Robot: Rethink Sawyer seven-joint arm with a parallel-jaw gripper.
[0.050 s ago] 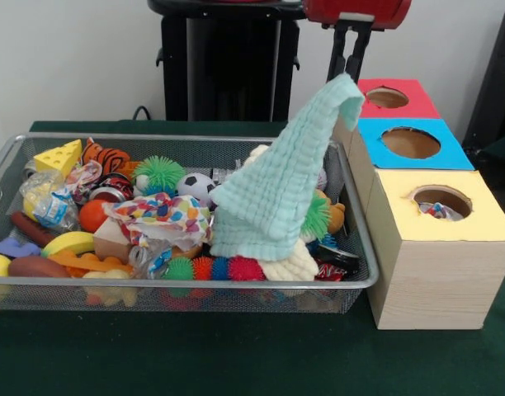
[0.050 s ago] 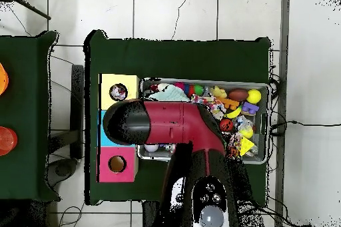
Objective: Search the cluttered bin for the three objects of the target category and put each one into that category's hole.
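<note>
Gripper [image 1: 349,73] fingers hang down from the red arm head at the top of the front view, pinched together on the top corner of a pale mint-green cloth [image 1: 277,181], which hangs as a tall drape whose lower edge rests on the clutter at the right part of the wire mesh bin [image 1: 361,247]. To the right of the bin, touching its side, stands a row of three wooden boxes, each with a round hole in a coloured top: the yellow box [image 1: 450,239] nearest the camera, the blue box [image 1: 409,144] in the middle and the red box [image 1: 393,99] farthest. Something colourful lies inside the yellow box's hole; the other two holes look dark and bare. The bin holds a cheese wedge [image 1: 59,157], a small soccer ball [image 1: 195,186], a green spiky ball [image 1: 159,173], a banana [image 1: 67,242], an orange ball [image 1: 93,214], a confetti-patterned cloth [image 1: 158,216] and a row of small spiky balls [image 1: 211,268] at the front wall. No readable writing or brand shows on anything. In the overhead view the red and black arm [image 2: 166,124] covers the blue box, the gripper and the left part of the bin, so the grasp shows only from the front; only a scrap of the cloth peeks out beside the arm. That view alone shows the dark green surface [image 2: 180,54] whole, on a white tiled floor [image 2: 173,11].
</note>
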